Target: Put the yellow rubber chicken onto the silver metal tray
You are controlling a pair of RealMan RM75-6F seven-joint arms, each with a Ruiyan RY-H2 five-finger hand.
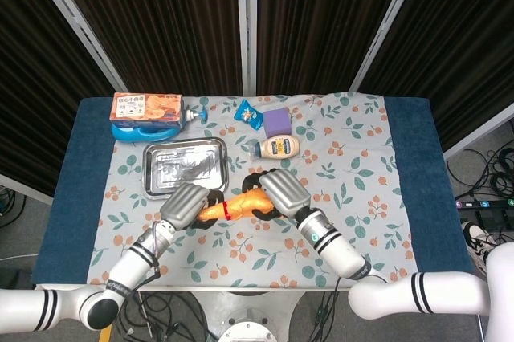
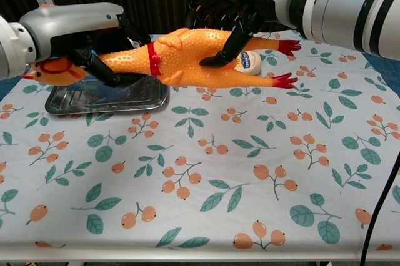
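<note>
The yellow rubber chicken [image 2: 187,57], gripped at neck and body by the left hand [image 2: 84,54] and right hand [image 2: 228,19], is best carried level toward ten o'clock over the silver metal tray [image 2: 134,98] before the fingers are loosened.

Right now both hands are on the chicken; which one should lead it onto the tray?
Left. The left hand holds the rubber chicken at its head end, still just in front of the silver tray. The right hand grips the body farther from the tray.
</note>
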